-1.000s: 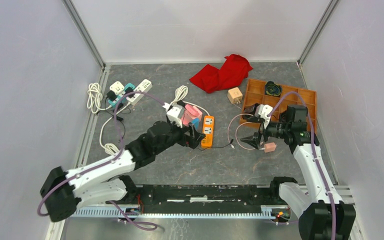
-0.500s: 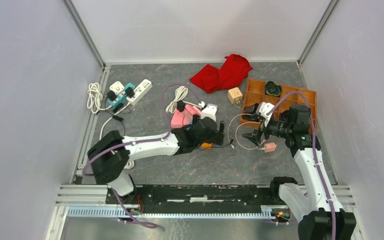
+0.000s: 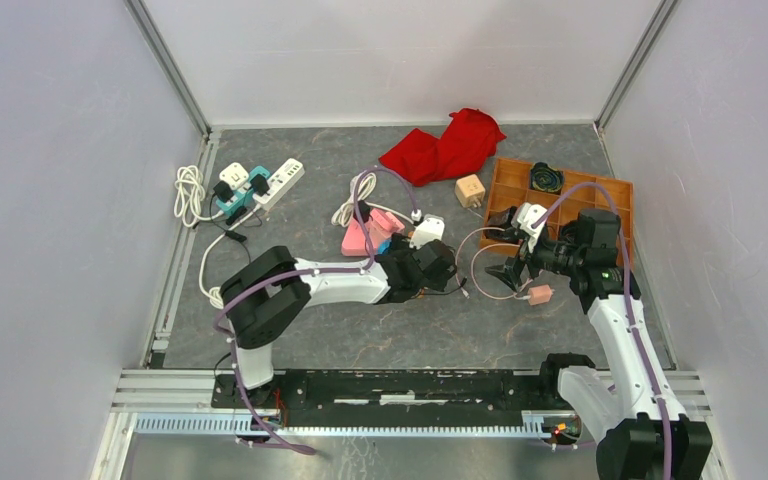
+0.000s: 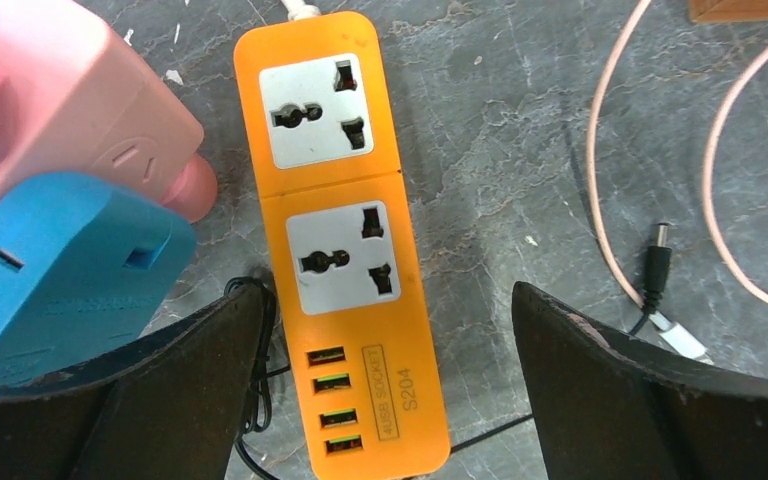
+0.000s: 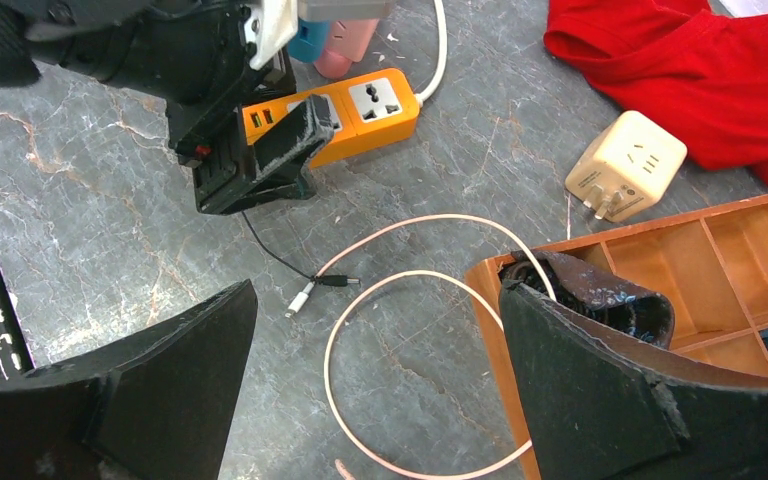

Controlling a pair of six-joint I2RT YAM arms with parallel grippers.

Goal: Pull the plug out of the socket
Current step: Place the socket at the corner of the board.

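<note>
An orange power strip (image 4: 345, 250) lies flat on the grey table. Its two sockets and several USB ports are empty in the left wrist view. My left gripper (image 4: 390, 300) is open, with one finger on each side of the strip's USB end, touching nothing. From above, the left gripper (image 3: 430, 270) hides most of the strip. A thin black cable (image 4: 490, 428) runs out from under the strip; its loose barrel plug (image 4: 657, 268) lies to the right. My right gripper (image 3: 513, 275) is open and empty above a pink cable loop (image 5: 400, 300).
Pink (image 4: 50, 100) and blue (image 4: 60, 270) adapters sit just left of the strip. There is a wooden tray (image 3: 615, 195) to the right, a beige cube adapter (image 3: 470, 190), a red cloth (image 3: 445, 145), and a small pink plug (image 3: 540, 294). A white strip with plugs (image 3: 260, 180) lies at the back left.
My left arm has swung right and reached out, bringing its open gripper over the orange strip's near end. The right arm has barely moved.
</note>
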